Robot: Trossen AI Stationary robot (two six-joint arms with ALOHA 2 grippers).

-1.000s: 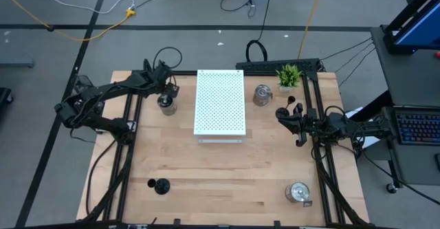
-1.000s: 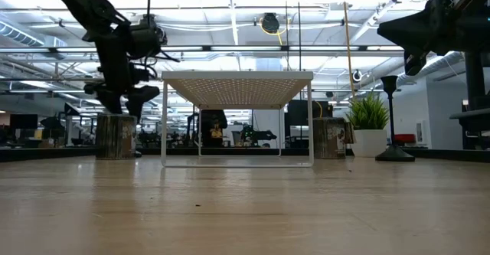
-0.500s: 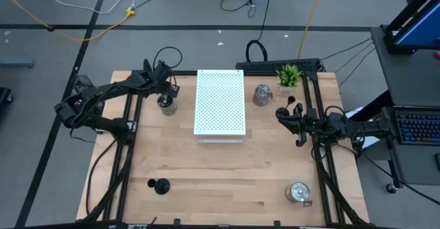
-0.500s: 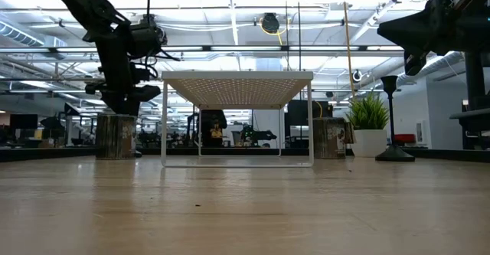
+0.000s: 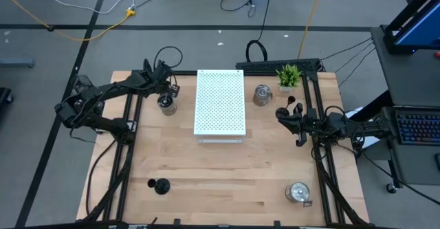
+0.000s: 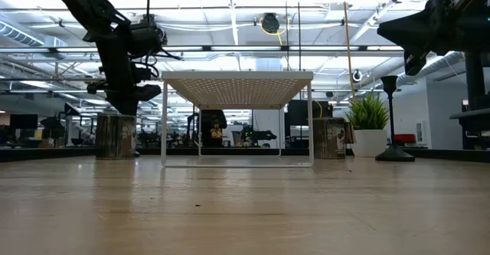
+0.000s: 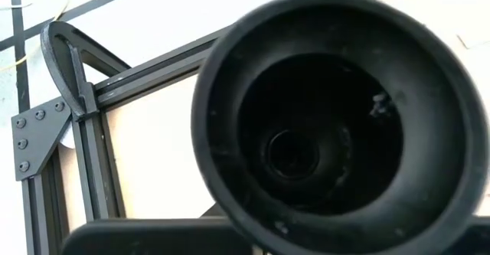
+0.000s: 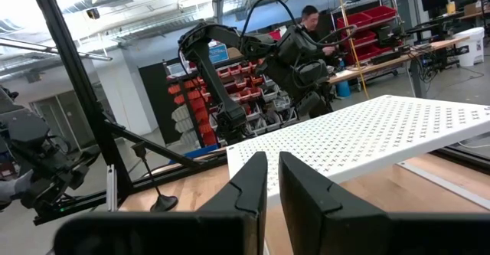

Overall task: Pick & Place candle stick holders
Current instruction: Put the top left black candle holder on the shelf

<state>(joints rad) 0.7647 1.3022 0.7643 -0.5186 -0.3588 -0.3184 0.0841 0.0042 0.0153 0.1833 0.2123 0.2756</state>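
Observation:
My left gripper (image 5: 165,95) (image 6: 122,106) points down, shut, at a black candle stick holder (image 5: 166,105) (image 6: 115,136) that stands on the table just behind a silver-glass one, left of the white board. The left wrist view is filled by a dark round hollow holder (image 7: 337,109), seen from above into its opening. Two more silver holders (image 5: 262,94) (image 5: 297,192) stand on their bases, as do black ones (image 5: 159,185) (image 5: 283,112). My right gripper (image 5: 297,122) (image 8: 272,186) waits shut above the table's right side. My left gripper comes from above, fingers pointing down, and ends at the black holder behind the silver-glass one. Whether the fingers touch it or have anything between them, I cannot tell. The holder stands upright with its base on the table.
The white perforated board (image 5: 220,102) stands on legs at the table's far middle. A small green potted plant (image 5: 289,75) is at the far right. Dark frame rails (image 5: 130,139) (image 5: 323,160) run along both sides. Bare wood lies at the near middle.
My left gripper has shut its fingers at the black holder behind the silver-glass one without leaving its place. The holder stands where it was.

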